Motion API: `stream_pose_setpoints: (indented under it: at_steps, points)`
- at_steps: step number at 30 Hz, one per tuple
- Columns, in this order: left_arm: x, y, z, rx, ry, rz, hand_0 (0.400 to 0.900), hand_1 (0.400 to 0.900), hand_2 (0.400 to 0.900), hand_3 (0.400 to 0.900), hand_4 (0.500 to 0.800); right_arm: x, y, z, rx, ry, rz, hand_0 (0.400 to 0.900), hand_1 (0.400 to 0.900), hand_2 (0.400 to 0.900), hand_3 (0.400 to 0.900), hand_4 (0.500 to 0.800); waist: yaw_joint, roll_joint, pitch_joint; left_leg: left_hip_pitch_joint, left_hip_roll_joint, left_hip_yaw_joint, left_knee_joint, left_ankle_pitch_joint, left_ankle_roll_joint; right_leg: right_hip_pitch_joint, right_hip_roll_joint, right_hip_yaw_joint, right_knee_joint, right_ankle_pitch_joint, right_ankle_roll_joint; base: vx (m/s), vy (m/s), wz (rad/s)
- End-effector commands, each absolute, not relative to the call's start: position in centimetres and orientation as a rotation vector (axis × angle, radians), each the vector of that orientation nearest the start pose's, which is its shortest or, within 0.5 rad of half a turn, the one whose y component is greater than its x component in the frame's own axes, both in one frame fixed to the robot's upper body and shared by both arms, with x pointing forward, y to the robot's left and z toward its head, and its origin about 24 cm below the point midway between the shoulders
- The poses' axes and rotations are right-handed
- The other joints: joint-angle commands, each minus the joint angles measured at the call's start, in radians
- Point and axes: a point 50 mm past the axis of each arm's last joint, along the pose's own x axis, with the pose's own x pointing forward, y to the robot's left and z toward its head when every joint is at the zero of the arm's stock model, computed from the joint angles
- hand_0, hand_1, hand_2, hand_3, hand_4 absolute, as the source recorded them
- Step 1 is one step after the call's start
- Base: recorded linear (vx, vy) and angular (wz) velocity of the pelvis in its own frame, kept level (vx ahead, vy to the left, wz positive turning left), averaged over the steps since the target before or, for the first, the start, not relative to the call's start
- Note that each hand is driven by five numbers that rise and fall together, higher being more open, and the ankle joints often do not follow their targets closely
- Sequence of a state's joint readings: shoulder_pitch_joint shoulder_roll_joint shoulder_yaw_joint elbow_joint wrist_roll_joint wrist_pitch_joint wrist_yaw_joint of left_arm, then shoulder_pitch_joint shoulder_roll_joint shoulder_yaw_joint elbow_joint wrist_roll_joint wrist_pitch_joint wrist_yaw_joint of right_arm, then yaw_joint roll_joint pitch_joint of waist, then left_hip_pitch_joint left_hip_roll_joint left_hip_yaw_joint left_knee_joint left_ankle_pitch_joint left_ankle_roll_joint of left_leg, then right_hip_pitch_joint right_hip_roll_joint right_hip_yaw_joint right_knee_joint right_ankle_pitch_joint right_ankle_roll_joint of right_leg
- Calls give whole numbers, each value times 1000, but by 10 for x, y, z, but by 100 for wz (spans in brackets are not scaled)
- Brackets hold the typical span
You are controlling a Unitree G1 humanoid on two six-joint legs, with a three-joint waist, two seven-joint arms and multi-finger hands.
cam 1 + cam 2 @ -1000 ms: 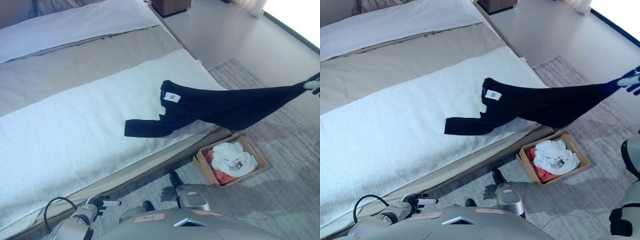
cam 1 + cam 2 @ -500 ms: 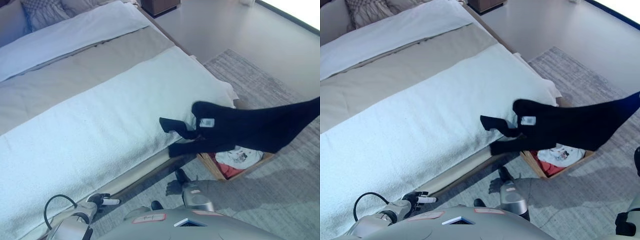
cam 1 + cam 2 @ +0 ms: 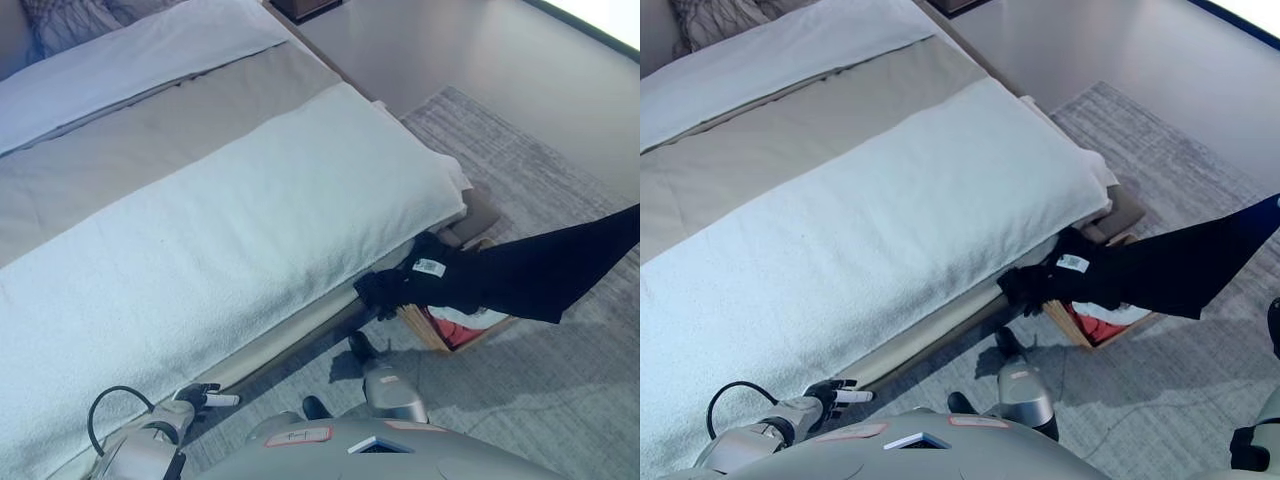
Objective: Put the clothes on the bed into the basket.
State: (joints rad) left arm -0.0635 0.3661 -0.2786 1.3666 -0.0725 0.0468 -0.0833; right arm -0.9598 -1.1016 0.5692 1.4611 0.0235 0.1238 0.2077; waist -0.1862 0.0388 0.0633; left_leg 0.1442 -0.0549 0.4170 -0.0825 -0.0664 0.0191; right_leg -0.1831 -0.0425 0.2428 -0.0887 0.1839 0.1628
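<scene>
A black garment (image 3: 520,275) with a white label stretches in the air from the right edge of the view down to the bed's lower corner, off the bed. It hangs over the woven basket (image 3: 418,325) on the rug and hides most of it. White and red clothes (image 3: 1110,322) show inside the basket. My right hand is past the right edge and does not show. My left hand (image 3: 835,396) hangs low at the bottom left beside the bed, fingers relaxed and empty. The white blanket (image 3: 250,230) on the bed has no clothes on it.
The bed fills the left and middle, with a beige cover (image 3: 170,130) and pillows (image 3: 720,20) at the head. A grey rug (image 3: 520,160) lies to the right, bare floor beyond it. A dark nightstand (image 3: 300,6) stands at the top.
The black garment has been dragged to the right off the bed and now hangs over the basket. The camera has shifted a little. My left hand has stayed low.
</scene>
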Motion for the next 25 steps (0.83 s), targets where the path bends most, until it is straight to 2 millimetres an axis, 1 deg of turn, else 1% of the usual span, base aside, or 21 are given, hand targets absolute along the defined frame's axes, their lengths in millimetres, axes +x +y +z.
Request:
stream_pose_setpoints:
  at_steps: [1, 2, 8, 25]
  points:
    - [62, 314, -142, 461, 1442, 97, 900, 900, 900, 900, 800, 253, -482, 217, -981, 697, -698, 900, 900, 900, 900, 800, 18, -11, -29, -24, 24, -116, 107, -125, 2, -14, -6, -7, 34, 14, 40, 3, -3, 8]
    - [63, 313, -142, 461, 1440, 95, 900, 900, 900, 900, 800, 253, -482, 219, -991, 690, -710, 900, 900, 900, 900, 800, 19, -12, -28, -23, 25, -117, 106, -123, 1, -14, -6, -10, 34, 12, 39, 7, -4, 6]
    - [67, 308, -144, 458, 1428, 79, 900, 900, 900, 900, 800, 252, -483, 214, -989, 690, -706, 900, 900, 900, 900, 800, 27, -18, -25, -25, 30, -125, 103, -119, -5, -10, -8, -22, 34, 6, 33, 13, -6, 8]
    - [68, 298, -147, 455, 1422, 45, 900, 900, 900, 900, 800, 241, -488, 195, -958, 747, -698, 900, 900, 900, 900, 800, 44, -35, -20, -28, 39, -145, 102, -117, -12, 1, -14, -47, 35, -9, 23, 3, -2, 5]
